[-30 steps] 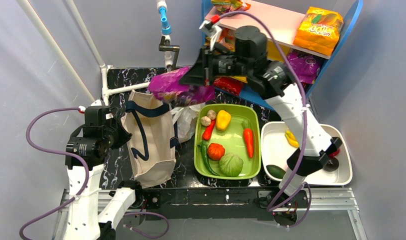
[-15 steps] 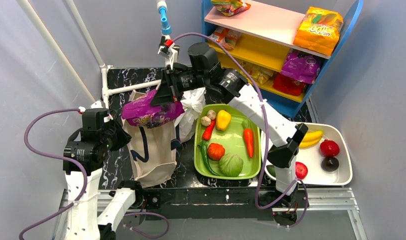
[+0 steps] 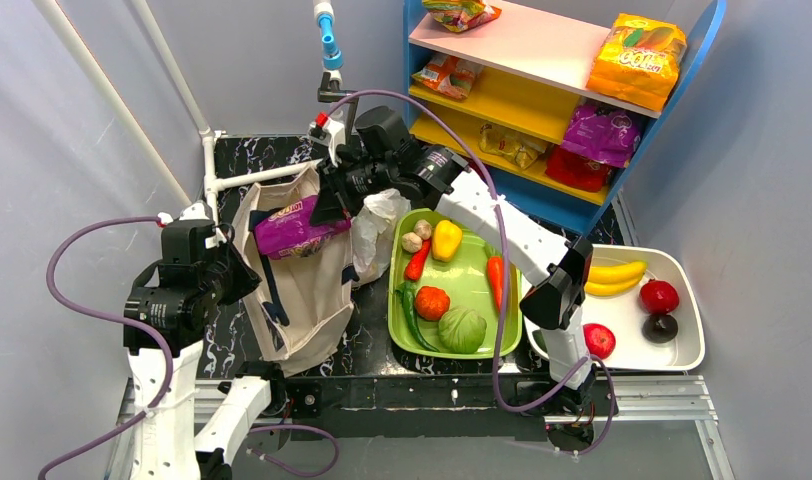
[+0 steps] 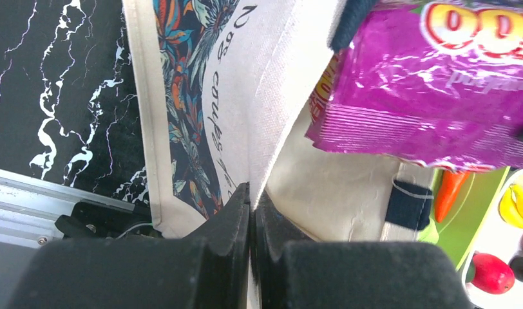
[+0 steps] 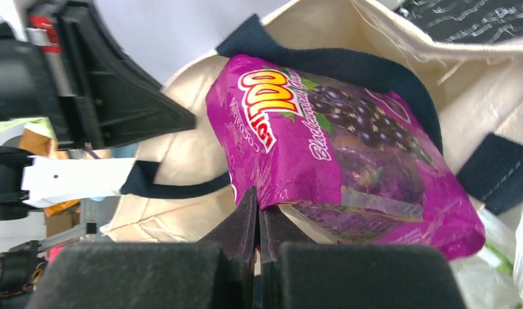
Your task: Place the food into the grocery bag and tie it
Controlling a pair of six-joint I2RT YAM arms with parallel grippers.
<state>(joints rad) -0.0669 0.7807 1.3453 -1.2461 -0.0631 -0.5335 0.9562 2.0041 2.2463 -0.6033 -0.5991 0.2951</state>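
A cream canvas tote with navy handles serves as the grocery bag (image 3: 307,300) and stands at the table's left. My left gripper (image 3: 244,272) is shut on its near rim (image 4: 272,129), the fingertips (image 4: 243,199) pinching the cloth. My right gripper (image 3: 327,205) is shut on the edge of a shiny purple snack packet (image 3: 290,228), which hangs tilted in the bag's open mouth (image 5: 181,167). In the right wrist view the packet (image 5: 323,148) fills the middle. Bananas (image 3: 612,275) lie in the white tray. An orange-yellow packet (image 3: 637,55) sits on the shelf.
A crumpled white plastic bag (image 3: 377,230) lies between the tote and a green tray (image 3: 510,345) of vegetables. A white tray (image 3: 687,360) with fruit is at the right. The blue shelf unit (image 3: 542,40) with more packets stands behind. White pipes (image 3: 207,150) rise at the back left.
My right arm swung left from the shelf and lowered the purple packet into the tote's mouth. The left gripper kept its hold on the rim, and the tote opened wider.
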